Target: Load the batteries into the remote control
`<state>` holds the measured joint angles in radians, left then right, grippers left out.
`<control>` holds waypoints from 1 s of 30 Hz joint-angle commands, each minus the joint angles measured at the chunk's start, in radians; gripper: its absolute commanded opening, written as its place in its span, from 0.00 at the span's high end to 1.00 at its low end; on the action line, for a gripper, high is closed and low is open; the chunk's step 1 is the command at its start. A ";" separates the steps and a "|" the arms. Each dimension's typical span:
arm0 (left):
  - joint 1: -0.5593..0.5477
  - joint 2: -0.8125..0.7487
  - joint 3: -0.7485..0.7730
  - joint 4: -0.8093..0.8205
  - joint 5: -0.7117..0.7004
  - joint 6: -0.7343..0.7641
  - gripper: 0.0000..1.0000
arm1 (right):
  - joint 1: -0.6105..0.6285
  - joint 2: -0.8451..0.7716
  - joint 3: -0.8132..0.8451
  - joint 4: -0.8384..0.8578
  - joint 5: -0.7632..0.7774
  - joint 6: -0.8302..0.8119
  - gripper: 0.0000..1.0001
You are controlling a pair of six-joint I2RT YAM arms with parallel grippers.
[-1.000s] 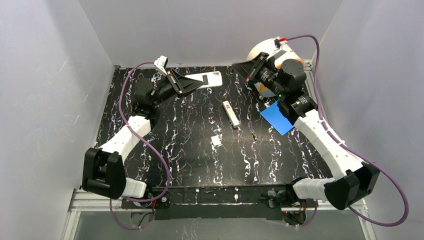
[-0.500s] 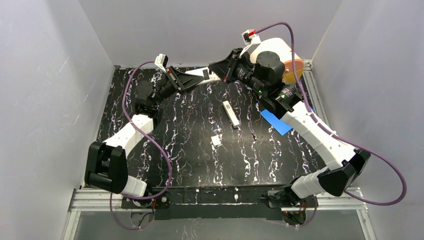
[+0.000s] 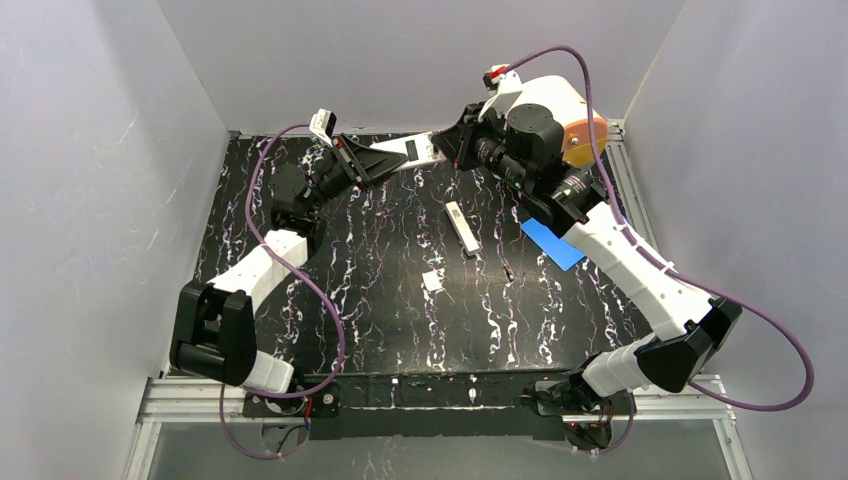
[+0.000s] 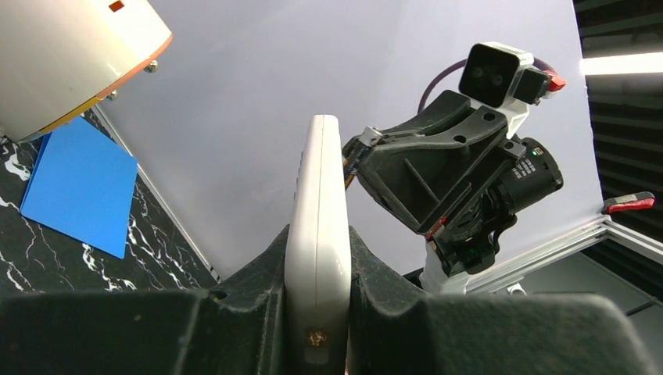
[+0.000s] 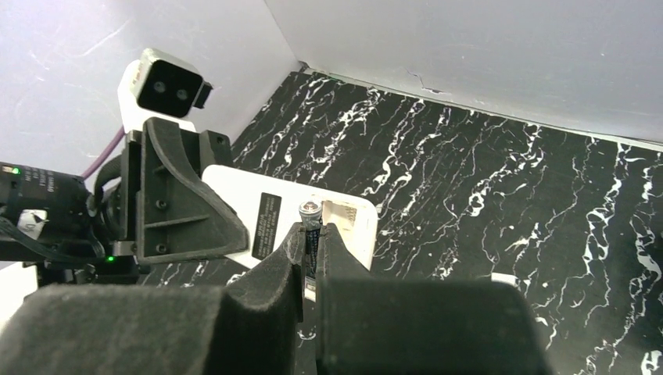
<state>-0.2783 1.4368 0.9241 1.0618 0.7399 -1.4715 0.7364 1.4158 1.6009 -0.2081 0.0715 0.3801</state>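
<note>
Left arm stretches toward the far middle of the table; left gripper [image 3: 378, 162] clamps the remote control [image 3: 412, 151], raised and pointing right. Right arm curls in from the far right; right gripper [image 3: 455, 150] pinches a battery [image 5: 311, 221] narrowly at the remote's open compartment.

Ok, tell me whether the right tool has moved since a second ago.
Yes. Against the fixed blue sheet, the right tool has swung left, to the end of the remote control, gripping a battery.

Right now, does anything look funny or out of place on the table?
Nothing looks broken. A small white piece lies loose in the middle of the black table; what it is, I can't tell.
</note>
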 commanded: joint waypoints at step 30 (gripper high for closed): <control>-0.007 0.037 0.011 0.153 -0.026 -0.050 1.00 | 0.007 0.021 0.071 -0.025 0.028 -0.029 0.55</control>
<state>-0.2794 1.4910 0.9241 1.1290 0.7368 -1.5150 0.7437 1.4555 1.6085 -0.2317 0.0742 0.3443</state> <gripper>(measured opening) 0.186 0.421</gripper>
